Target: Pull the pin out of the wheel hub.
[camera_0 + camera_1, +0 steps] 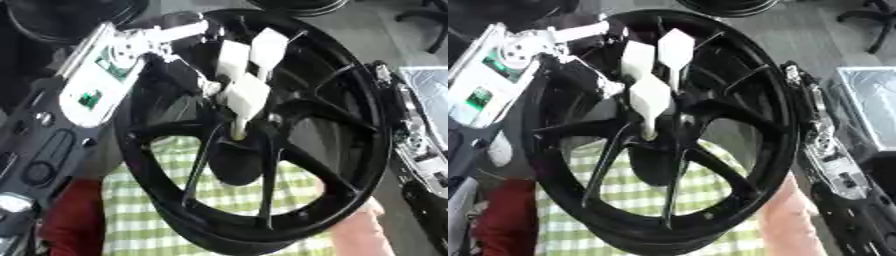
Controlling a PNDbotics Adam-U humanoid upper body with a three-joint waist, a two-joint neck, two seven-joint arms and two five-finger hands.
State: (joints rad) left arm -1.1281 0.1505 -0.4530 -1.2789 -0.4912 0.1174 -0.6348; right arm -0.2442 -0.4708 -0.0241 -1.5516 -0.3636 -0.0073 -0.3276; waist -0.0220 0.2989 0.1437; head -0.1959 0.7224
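Your left hand (236,75) comes in from upper left, fingertips apart just left of white blocks on pins over wheel hub (254,130), not pinching pale pin (237,129) that stands in hub bore. Black wheel hub stands tilted on its rim, filling middle of view, resting over green-checked cloth (175,210); pink cloth under lower right rim. Your right hand (824,145) sits just beside wheel's right rim; you cannot tell its finger state

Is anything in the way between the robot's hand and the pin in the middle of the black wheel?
Nothing visible is. The left hand has its fingers just left of the pale pin in the hub of the wheel. The spokes sit beside it, not across it.
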